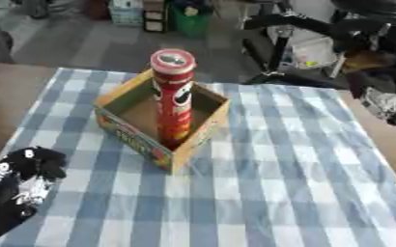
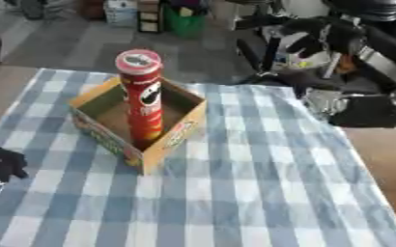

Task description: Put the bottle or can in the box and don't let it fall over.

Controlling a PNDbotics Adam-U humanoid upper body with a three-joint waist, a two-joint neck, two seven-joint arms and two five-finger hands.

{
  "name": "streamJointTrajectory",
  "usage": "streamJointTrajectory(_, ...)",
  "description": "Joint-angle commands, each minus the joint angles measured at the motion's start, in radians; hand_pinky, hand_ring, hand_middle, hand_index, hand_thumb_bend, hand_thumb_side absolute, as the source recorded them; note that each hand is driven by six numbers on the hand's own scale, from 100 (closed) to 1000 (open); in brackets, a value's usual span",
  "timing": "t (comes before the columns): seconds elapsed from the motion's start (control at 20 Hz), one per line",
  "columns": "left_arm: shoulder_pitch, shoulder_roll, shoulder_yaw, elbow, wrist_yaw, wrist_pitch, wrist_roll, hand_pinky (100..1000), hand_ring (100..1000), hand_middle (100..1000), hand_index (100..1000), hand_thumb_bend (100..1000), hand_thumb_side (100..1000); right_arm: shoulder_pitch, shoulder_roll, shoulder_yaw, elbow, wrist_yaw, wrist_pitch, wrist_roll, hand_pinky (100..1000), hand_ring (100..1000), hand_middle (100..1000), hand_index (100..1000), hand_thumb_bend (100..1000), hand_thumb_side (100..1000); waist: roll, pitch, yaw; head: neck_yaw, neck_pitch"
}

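**Tall red can stood upright in the open box, no hand on it**

A blue-and-white checked tablecloth (image 1: 294, 183) covered the table, and on it, toward the far left, sat an open-topped cardboard box (image 1: 203, 126) with plain dark green inner walls and printed colours on its outer faces. Inside the box stood the red can (image 1: 174, 96), a tall narrow tube, upright, near the box's front corner, rising well above the rim, with its round lid at the top. Nothing touched it.

Judged by its shape, the can would likely be light and stiff, a thin-walled tube with a smooth, rather slippery printed skin that could dent under a squeeze. Being tall on a small base, it would tip easily from a knock near the top. The safest hold would seem to be round the middle of the body, above the box rim, fingers and thumb on opposite sides.

The left hand (image 1: 28, 166) hovered over the lower left edge of the cloth, well apart from the box; its fingers looked curled and held nothing. The right hand showed at the upper right, raised above the table.

The can's label carried a pale face-like emblem on red, resembling a familiar crisp brand, but no lettering could be read. The box's outer print showed green, yellow and red patches, its writing illegible
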Motion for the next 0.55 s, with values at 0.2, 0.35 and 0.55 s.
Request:
streamJointTrajectory(0.2,0.009,0.011,0.006,-0.008,-0.002,0.002,0.011,649,554,566,695,100,534,0.138,0.152,-0.06,0.003,-0.112,-0.007,-0.106,688,720,807,907,100,580,0.015,-0.015,0.008,0.005,0.001)
streamJointTrajectory(0.35,0.015,0.011,0.004,-0.004,-0.002,0.002,0.014,649,554,566,696,100,534,0.225,0.239,-0.066,-0.012,-0.157,-0.006,-0.115,678,710,797,901,100,606,0.016,-0.022,0.013,0.005,0.016)
streamJointTrajectory(0.55,0.024,0.011,-0.001,0.002,-0.002,0.003,0.013,651,556,568,698,100,537,0.324,0.338,-0.067,-0.024,-0.144,-0.008,-0.104,666,692,781,892,100,626,0.017,-0.032,0.018,0.016,0.041)
